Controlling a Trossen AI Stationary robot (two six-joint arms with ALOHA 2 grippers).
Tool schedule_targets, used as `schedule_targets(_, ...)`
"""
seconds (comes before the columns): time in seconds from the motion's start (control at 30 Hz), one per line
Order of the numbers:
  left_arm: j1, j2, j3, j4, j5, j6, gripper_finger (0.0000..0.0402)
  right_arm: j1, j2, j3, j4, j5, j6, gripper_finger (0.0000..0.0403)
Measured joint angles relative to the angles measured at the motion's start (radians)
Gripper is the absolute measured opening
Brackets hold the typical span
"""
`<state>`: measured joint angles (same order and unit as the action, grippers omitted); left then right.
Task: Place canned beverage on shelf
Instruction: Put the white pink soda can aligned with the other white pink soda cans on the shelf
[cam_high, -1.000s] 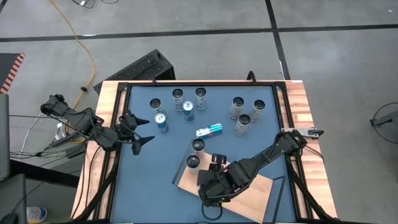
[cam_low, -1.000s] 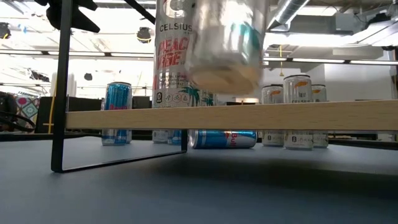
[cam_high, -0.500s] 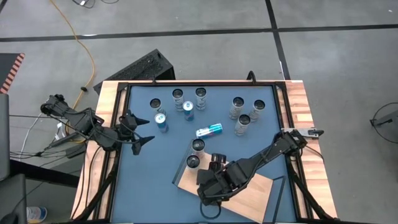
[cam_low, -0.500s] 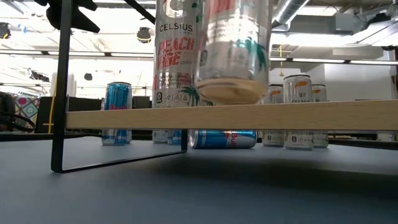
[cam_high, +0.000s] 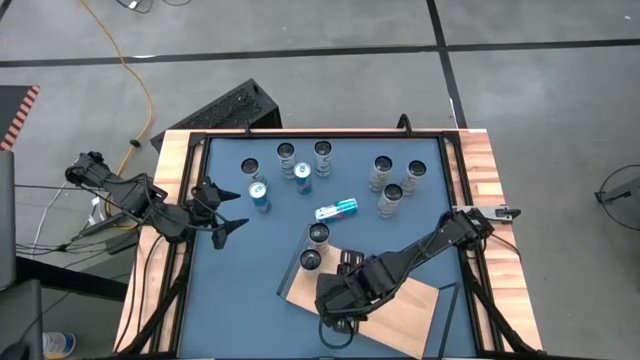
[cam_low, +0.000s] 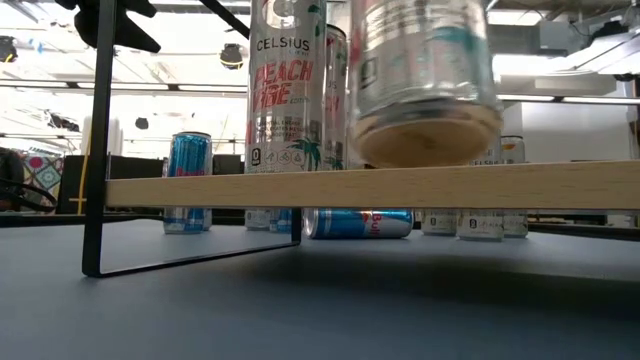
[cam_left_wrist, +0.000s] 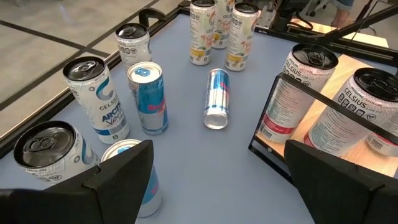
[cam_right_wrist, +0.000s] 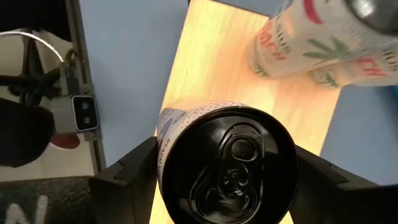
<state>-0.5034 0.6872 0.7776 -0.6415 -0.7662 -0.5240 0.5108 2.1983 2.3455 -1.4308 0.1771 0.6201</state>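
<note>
Flat light-wood shelf board with dark edge (cam_high: 405, 310) lies at table's near middle-right; two tall Celsius cans (cam_high: 315, 247) stand on its far left corner. Lying slim blue-silver can (cam_high: 336, 209) just beyond; upright cans (cam_high: 290, 170) far left, another cluster (cam_high: 397, 182) far right.

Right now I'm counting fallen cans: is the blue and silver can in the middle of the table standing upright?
No, the blue and silver can lies on its side on the blue table, in the high view.

Shelf corner crowded, far end open

Two tall white Celsius cans (cam_high: 315, 246) block the light-wood shelf (cam_high: 410, 310) corner; bare board lies open behind the right arm.
</note>
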Motion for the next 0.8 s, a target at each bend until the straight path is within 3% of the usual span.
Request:
schedule_targets(0.23,0.000,0.000,0.000,0.000,0.000,0.000,0.0348,-0.011,0.000,0.000,-0.012,0.007,-0.001,0.0278)
schedule_targets(0.53,0.000,0.000,0.000,-0.019,0.000,0.008,0.0348,-0.012,-0.003,0.001,-0.011,0.004,-0.047,0.0321)
schedule_targets(0.8,0.000,0.000,0.000,-0.024,0.000,0.014,0.0348,-0.028,-0.003,0.001,-0.013,-0.018,-0.045,0.0326)
